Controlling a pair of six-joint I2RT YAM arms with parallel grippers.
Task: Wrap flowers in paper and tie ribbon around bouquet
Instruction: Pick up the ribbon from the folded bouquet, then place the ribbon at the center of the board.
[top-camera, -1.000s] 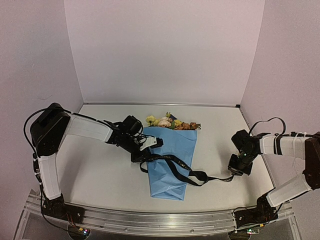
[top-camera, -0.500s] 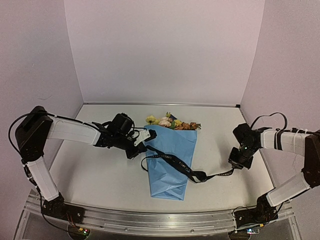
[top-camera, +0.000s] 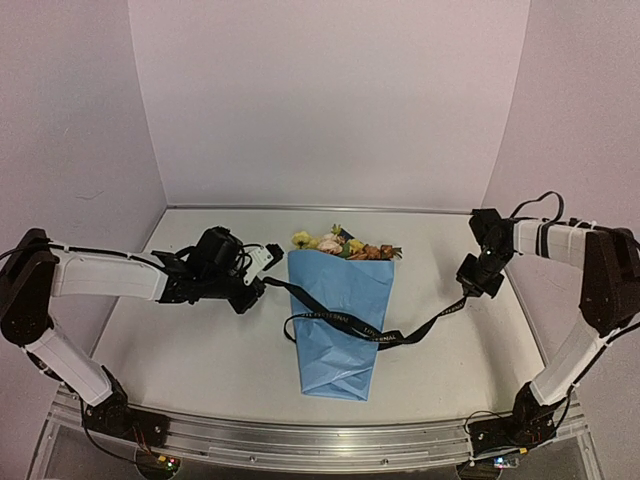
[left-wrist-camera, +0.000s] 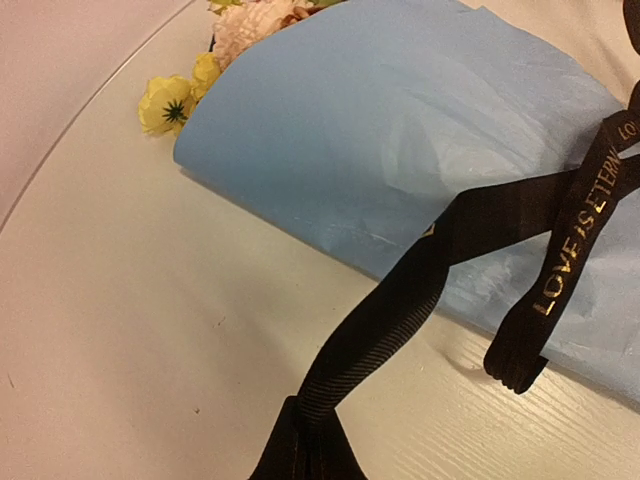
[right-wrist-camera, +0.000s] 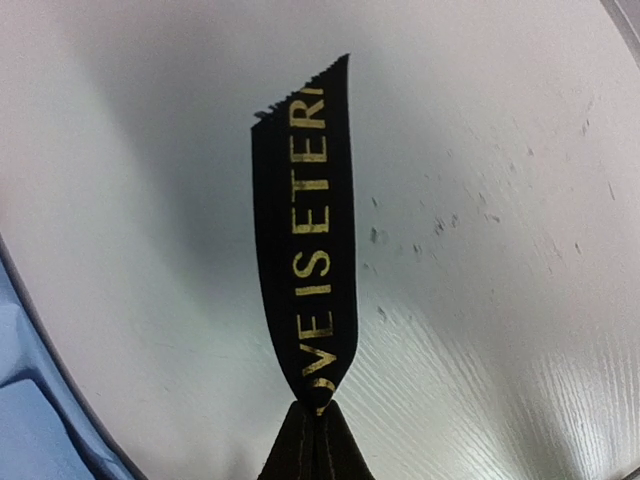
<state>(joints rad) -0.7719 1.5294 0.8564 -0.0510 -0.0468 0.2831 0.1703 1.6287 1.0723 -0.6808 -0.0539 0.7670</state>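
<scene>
The wrapping looks done: the bouquet (top-camera: 340, 330) is lying mid-table, flowers (top-camera: 345, 245) pointing to 12 o'clock. The left gripper (top-camera: 264, 277), at 10 o'clock, and the right gripper (top-camera: 467, 296), at 3 o'clock, are each clenching an end of the ribbon (top-camera: 430, 324), which is looping loosely across the paper (top-camera: 335, 375). The knot is probably still waiting to be tied.

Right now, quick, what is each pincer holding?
Left pincer: shut on the ribbon.
Right pincer: shut on the ribbon's other end.
</scene>
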